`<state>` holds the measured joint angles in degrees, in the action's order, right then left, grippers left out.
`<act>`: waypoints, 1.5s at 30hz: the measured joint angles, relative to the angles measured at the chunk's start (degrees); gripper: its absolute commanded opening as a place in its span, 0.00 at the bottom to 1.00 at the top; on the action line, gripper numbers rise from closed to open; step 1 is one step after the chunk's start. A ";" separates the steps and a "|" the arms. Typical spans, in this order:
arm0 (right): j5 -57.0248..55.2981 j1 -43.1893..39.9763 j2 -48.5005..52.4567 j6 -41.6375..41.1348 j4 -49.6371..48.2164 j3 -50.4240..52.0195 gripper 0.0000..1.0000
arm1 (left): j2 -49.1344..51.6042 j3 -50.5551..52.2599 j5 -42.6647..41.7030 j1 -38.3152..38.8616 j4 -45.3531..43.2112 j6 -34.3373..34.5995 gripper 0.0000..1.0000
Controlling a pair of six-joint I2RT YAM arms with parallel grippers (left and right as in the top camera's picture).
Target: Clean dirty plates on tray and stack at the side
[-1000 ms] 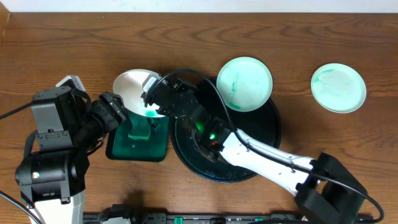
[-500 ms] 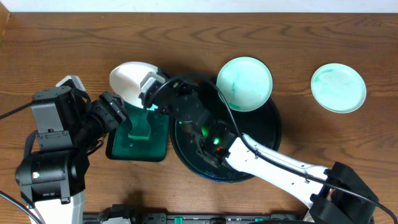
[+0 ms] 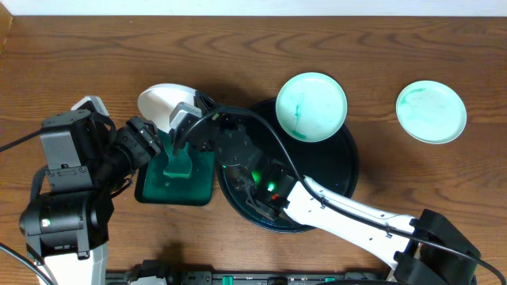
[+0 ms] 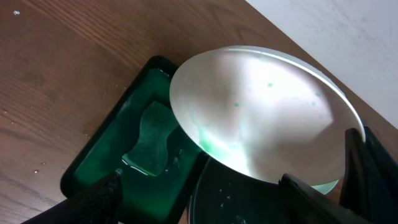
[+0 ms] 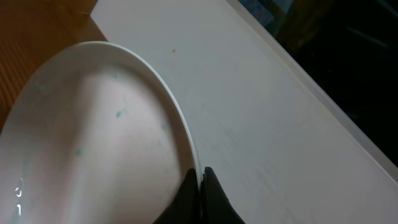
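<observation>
My right gripper [image 3: 188,119] [image 5: 200,180] is shut on the rim of a white plate [image 3: 161,100] [image 5: 93,137] and holds it tilted above the far end of a dark green basin [image 3: 176,176] of green liquid with a sponge [image 3: 178,165] in it. The plate's upper face shows in the left wrist view, with green liquid at its lower edge. My left gripper [image 4: 205,205] is open by the far left side of the basin [image 4: 118,155]. A round black tray [image 3: 337,178] lies to the right.
A pale green plate [image 3: 311,106] with green smears rests on the far rim of the tray. A second pale green plate [image 3: 431,112] lies on the wooden table at the far right.
My right gripper has moved up and slightly left with the plate, lifting and tilting it above the basin. The left arm has not moved.
</observation>
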<state>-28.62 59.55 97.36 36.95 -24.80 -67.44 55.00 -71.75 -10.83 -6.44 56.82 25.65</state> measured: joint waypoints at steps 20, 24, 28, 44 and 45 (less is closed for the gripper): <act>-1.79 -0.15 0.00 -1.70 -2.89 -0.02 0.01 | 0.00 0.00 0.00 0.00 0.00 0.00 0.80; -1.92 -0.74 0.11 -2.45 -0.70 0.00 0.01 | 0.00 0.00 0.00 0.00 0.00 0.00 0.80; -3.78 -1.20 0.11 -5.07 1.22 -0.22 0.01 | 0.00 0.00 0.00 0.00 0.00 0.00 0.80; -4.00 -0.79 0.87 -4.26 -0.37 -0.26 0.01 | 0.02 0.00 -0.02 0.00 0.02 0.00 0.80; -3.98 -0.81 0.87 -4.66 -0.11 -0.33 0.01 | 0.00 0.00 0.00 0.00 0.00 0.00 0.80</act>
<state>-32.60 58.74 98.24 32.29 -24.91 -67.77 55.00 -71.75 -10.83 -6.44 56.82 25.65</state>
